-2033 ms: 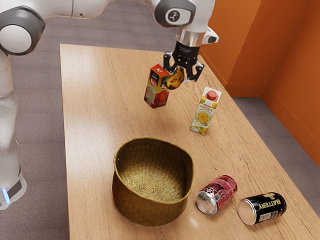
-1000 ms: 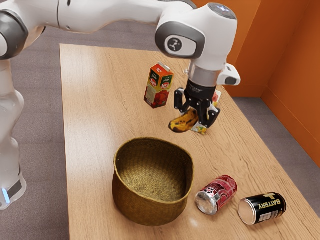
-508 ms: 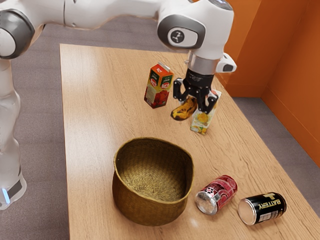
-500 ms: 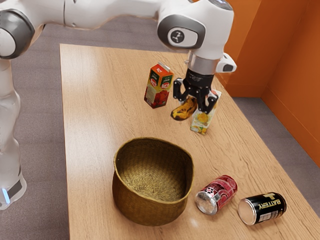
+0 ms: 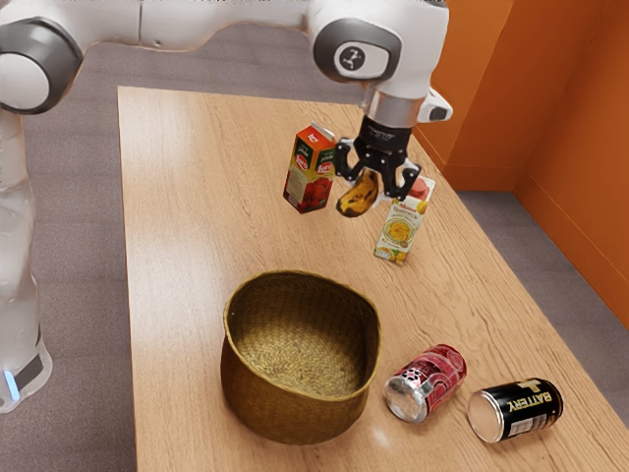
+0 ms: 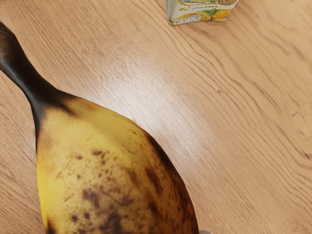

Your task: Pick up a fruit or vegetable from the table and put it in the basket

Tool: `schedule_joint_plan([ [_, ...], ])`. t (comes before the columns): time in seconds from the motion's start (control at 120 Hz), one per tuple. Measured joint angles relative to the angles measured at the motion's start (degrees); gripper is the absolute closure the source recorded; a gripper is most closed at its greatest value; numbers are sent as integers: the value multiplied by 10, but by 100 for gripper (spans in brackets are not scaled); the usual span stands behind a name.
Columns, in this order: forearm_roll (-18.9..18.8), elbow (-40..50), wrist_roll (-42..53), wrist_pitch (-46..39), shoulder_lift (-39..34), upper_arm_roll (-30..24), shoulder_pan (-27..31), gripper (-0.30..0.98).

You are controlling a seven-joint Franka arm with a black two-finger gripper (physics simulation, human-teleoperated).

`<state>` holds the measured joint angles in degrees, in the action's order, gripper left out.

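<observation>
The gripper (image 5: pixel 374 185) has the banana (image 5: pixel 358 195) pinched between wide-set fingers, up above the table (image 5: pixel 182 206)! It's the carry, I'd say; next, over to the basket (image 5: pixel 295 418) (mind that rim!), lower, let go.

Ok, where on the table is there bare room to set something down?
Widest: between the red carton and the table's edge on the exterior view's left. Another lies between the white carton and the red can. Crowded: basket, red can and black can, side by side.
</observation>
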<state>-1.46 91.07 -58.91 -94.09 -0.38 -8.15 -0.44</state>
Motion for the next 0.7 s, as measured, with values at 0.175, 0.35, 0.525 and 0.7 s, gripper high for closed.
schedule_joint_plan([
  [0.175,7,-1,0,-2,7,-3,6,55],
  [0.35,9,-1,1,-2,1,-2,7,55],
  [0.525,9,-2,1,-1,0,-13,18,55],
  [0.7,9,-2,0,0,0,-28,28,55],
])
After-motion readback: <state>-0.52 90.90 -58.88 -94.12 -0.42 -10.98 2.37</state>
